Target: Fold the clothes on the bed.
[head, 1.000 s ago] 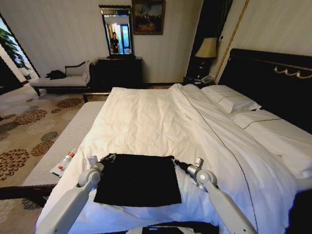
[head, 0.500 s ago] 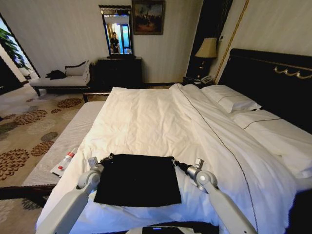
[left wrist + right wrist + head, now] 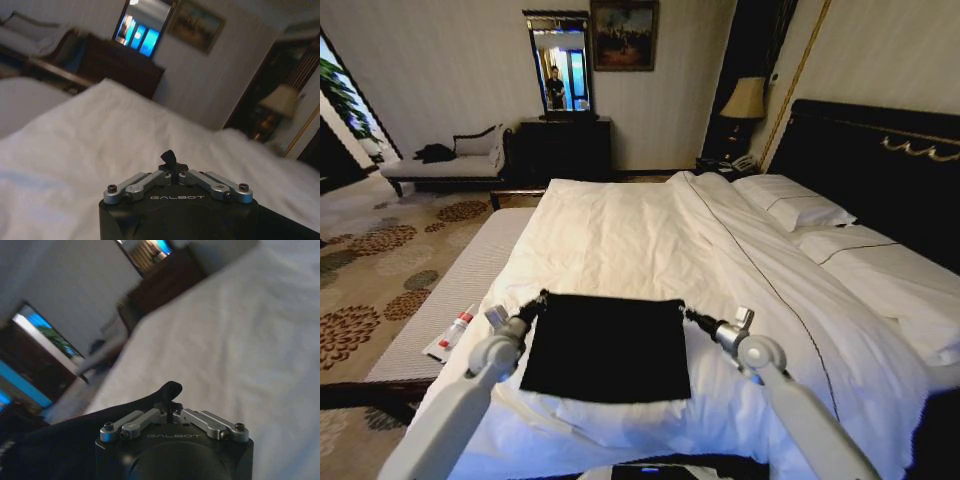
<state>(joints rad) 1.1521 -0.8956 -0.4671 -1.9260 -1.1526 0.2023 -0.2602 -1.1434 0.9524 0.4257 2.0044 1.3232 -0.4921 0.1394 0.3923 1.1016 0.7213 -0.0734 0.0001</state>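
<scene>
The clothes [image 3: 605,345] are a black folded rectangle held taut above the near end of the bed [image 3: 620,230], some pale lettering showing in the right wrist view. My left gripper [image 3: 540,298] is shut on its far left corner; a small tuft of black fabric [image 3: 169,159] pokes out between the closed fingers. My right gripper [image 3: 684,311] is shut on the far right corner, and black cloth [image 3: 75,440] hangs from its closed fingers in the right wrist view. The near edge of the garment rests on the white duvet.
A white bench [image 3: 450,290] with a small tube [image 3: 452,332] runs along the bed's left side. Pillows [image 3: 795,208] and a dark headboard [image 3: 880,170] are on the right. A dresser with mirror [image 3: 563,140], chaise [image 3: 445,160] and lamp [image 3: 745,100] line the far wall.
Both grippers have risen, lifting the far edge of the black garment; it now sits higher.
</scene>
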